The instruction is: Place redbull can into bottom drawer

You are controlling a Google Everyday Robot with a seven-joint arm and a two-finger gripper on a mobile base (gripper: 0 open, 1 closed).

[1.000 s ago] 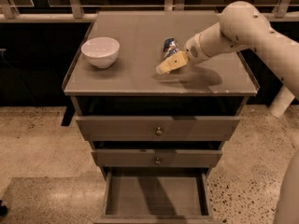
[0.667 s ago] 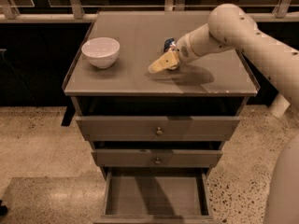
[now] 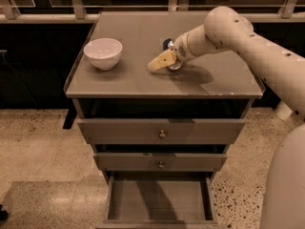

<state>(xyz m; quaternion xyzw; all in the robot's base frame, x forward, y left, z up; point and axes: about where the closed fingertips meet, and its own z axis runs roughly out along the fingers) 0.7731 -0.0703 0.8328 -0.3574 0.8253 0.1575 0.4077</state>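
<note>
The redbull can (image 3: 167, 45) is on the cabinet top, right of centre. Its blue upper part and silver bottom end show around my gripper. My gripper (image 3: 158, 63) is low over the cabinet top, right against the can and pointing left. The arm reaches in from the right. The bottom drawer (image 3: 157, 200) is pulled out at the foot of the cabinet. Its flat floor is bare.
A white bowl (image 3: 103, 52) stands on the left of the cabinet top (image 3: 128, 82). The two upper drawers with round knobs (image 3: 162, 134) are pulled out only slightly. A railing runs behind the cabinet. A speckled floor surrounds it.
My gripper and forearm have moved left across the cabinet top. The can has stayed close to the gripper and sits a little further left.
</note>
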